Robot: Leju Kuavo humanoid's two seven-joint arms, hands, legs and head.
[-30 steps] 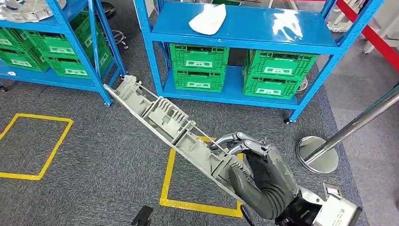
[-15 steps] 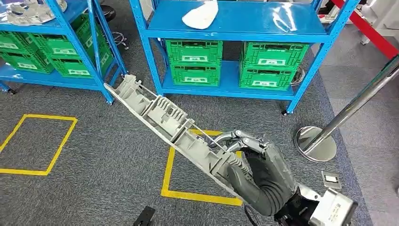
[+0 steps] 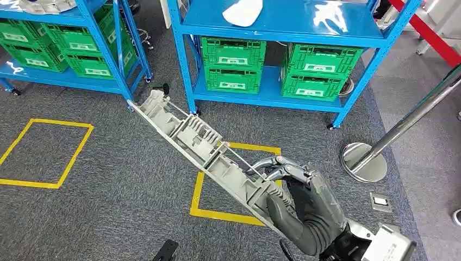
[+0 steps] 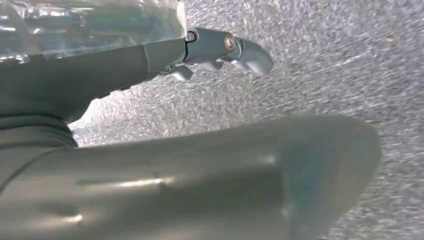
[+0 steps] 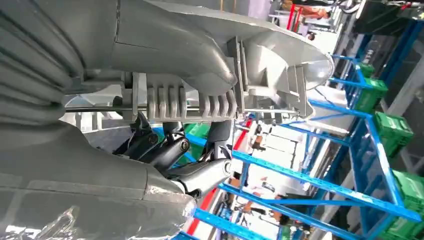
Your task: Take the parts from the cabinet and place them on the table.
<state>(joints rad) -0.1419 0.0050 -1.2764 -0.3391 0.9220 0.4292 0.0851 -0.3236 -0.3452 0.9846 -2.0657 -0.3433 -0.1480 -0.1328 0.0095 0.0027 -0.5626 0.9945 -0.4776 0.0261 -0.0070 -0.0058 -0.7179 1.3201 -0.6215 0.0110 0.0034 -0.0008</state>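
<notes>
While the blue shelving [image 3: 282, 24] with its green crates [image 3: 234, 64] spans the top of the head view, the long grey part [image 3: 201, 144] slants from the upper left of centre down toward the lower right, above the grey carpet. The right hand [image 3: 296, 204] grips its lower end, fingers wrapped around it. The left hand [image 4: 165, 165] hangs over carpet; its grasp cannot be told.

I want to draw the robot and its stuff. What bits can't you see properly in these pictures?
- Left hand, left wrist view: its own grey cover hides most of it; open or shut, unclear.
- Long grey part, head view: the right hand covers its near end.
- White object on the blue shelf: cut by the top edge.
- Green crates: labels too small.
</notes>
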